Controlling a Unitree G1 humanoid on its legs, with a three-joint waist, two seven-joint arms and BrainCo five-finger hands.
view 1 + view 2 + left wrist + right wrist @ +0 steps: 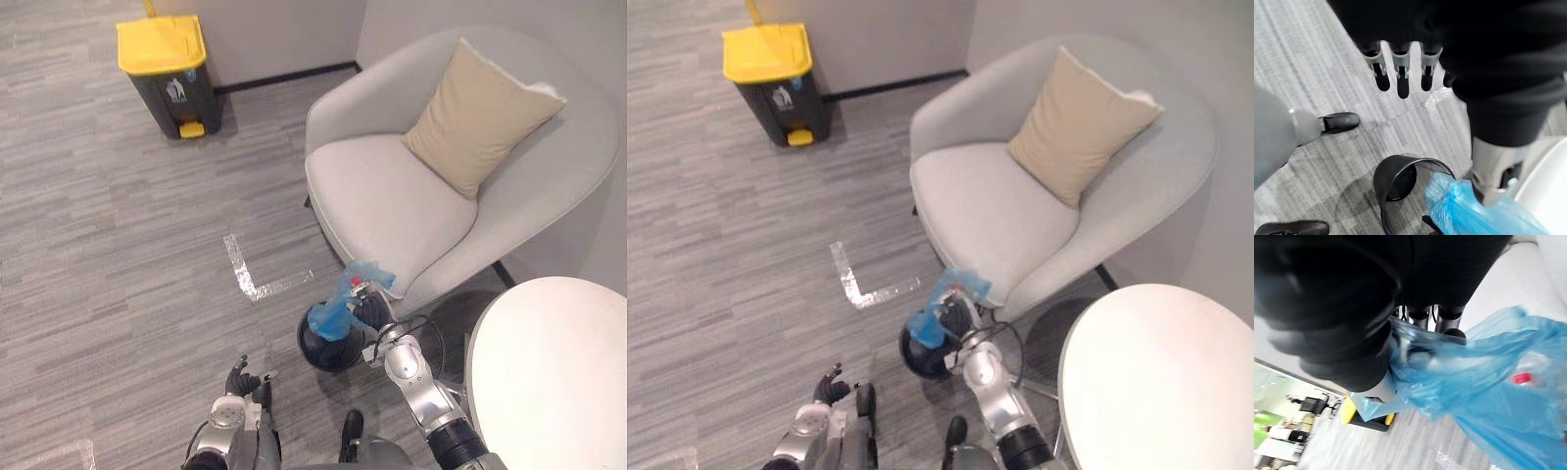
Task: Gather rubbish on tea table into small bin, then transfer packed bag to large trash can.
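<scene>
A blue plastic bag (345,302) of rubbish hangs just above the small black bin (328,345) on the floor beside the armchair. My right hand (370,311) is shut on the bag's top; its fingers (1422,316) curl into the blue film, and something red (1521,378) shows inside. The bin's dark inside (1400,182) looks bare, with the bag (1469,208) next to it. My left hand (247,382) hovers low at the bottom, fingers (1400,76) straight and holding nothing. The large grey trash can with a yellow lid (168,70) stands far off by the wall.
A grey armchair (392,201) with a beige cushion (475,116) stands right behind the bin. The white round tea table (558,377) lies at the lower right. An L of silver tape (247,274) marks the grey plank floor between me and the trash can.
</scene>
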